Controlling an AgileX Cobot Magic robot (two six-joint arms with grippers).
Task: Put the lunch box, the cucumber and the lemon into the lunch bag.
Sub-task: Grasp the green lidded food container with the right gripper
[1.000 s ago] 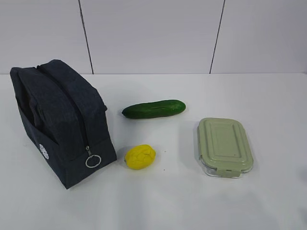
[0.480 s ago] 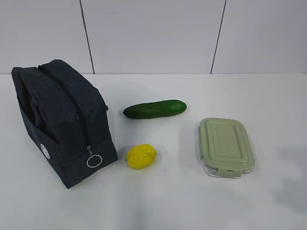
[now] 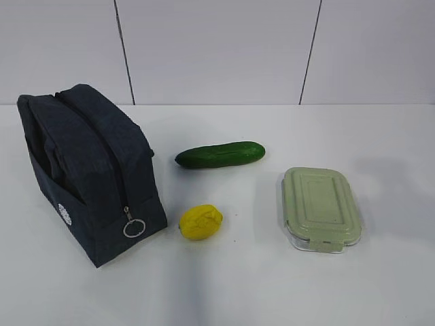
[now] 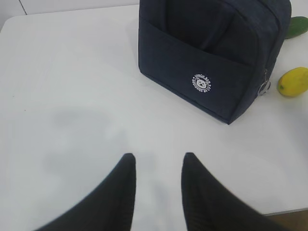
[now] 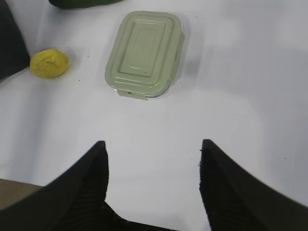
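The navy lunch bag [image 3: 88, 170] stands at the left, zipped shut, with its silver ring pull [image 3: 133, 228] at the front; it also shows in the left wrist view [image 4: 211, 53]. The cucumber [image 3: 219, 154] lies behind the lemon [image 3: 200, 221]. The lunch box [image 3: 319, 207] with its sage-green lid lies at the right, also in the right wrist view [image 5: 146, 53]. My left gripper [image 4: 159, 158] is open and empty, short of the bag. My right gripper [image 5: 153, 144] is open and empty, short of the lunch box. Neither gripper shows in the exterior view.
The white table [image 3: 224, 285] meets a white panelled wall [image 3: 217, 47] at the back. Its near edge shows in the left wrist view [image 4: 288, 209] and the right wrist view [image 5: 14, 185]. The lemon also shows in the right wrist view [image 5: 49, 62].
The objects have shifted very slightly right in the exterior view. A faint shadow at the right of the table has moved farther back.
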